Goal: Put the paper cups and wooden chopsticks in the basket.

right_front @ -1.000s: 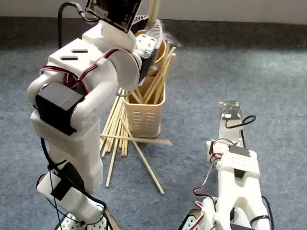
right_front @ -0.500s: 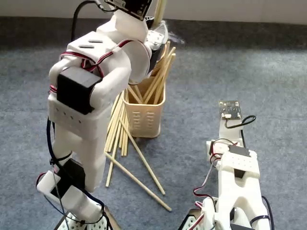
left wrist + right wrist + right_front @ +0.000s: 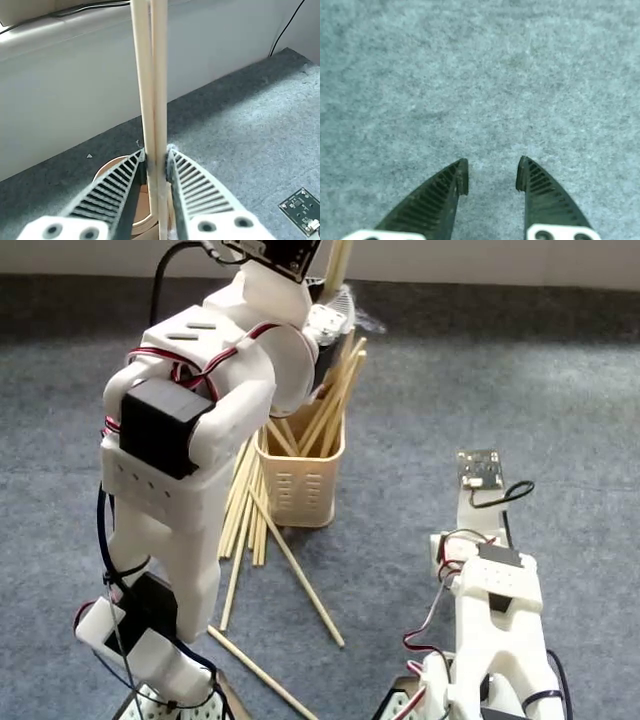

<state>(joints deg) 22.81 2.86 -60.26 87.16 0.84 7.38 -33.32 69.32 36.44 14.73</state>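
My left gripper (image 3: 156, 157) is shut on a pair of wooden chopsticks (image 3: 150, 90) that stand upright between its fingers, held over the cream basket (image 3: 300, 480). That gripper (image 3: 335, 315) sits at the basket's far rim in the high view. Several chopsticks (image 3: 335, 400) lean inside the basket, and a brown paper cup rim (image 3: 117, 192) shows below the jaws. More chopsticks (image 3: 245, 520) lean against the basket's left side, and loose ones (image 3: 300, 575) lie on the carpet in front. My right gripper (image 3: 491, 177) is open over bare grey carpet.
The left arm (image 3: 190, 460) towers over the basket's left side and hides part of it. The right arm (image 3: 495, 610) rests low at the front right, with a small circuit board (image 3: 478, 468) on it. A pale wall (image 3: 75, 100) runs behind the carpet.
The left arm has shifted a little, bringing the held chopsticks slightly lower over the basket. One loose chopstick on the carpet has slid down toward the front edge. The right arm kept still.
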